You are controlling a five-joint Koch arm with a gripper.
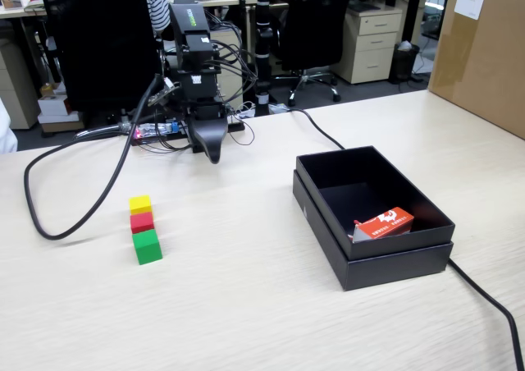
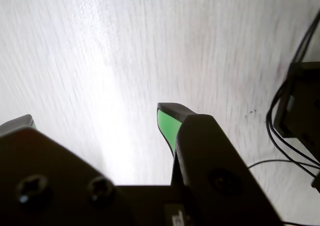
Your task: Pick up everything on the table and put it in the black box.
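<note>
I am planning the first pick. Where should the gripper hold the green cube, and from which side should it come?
Probably from above, closing on the green cube across its two free side faces, left and right in the fixed view. The red cube sits against its far face, with the yellow cube beyond, so that face gives no room for a finger.

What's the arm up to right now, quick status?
Gripper open, empty, above table. Yellow cube, red cube, green cube lined up, untouched. Black box holds orange-and-white carton. Path clear.

Bare table [image 1: 246, 289] lies open between the cube row [image 1: 143, 227] and black box [image 1: 373, 260].
</note>
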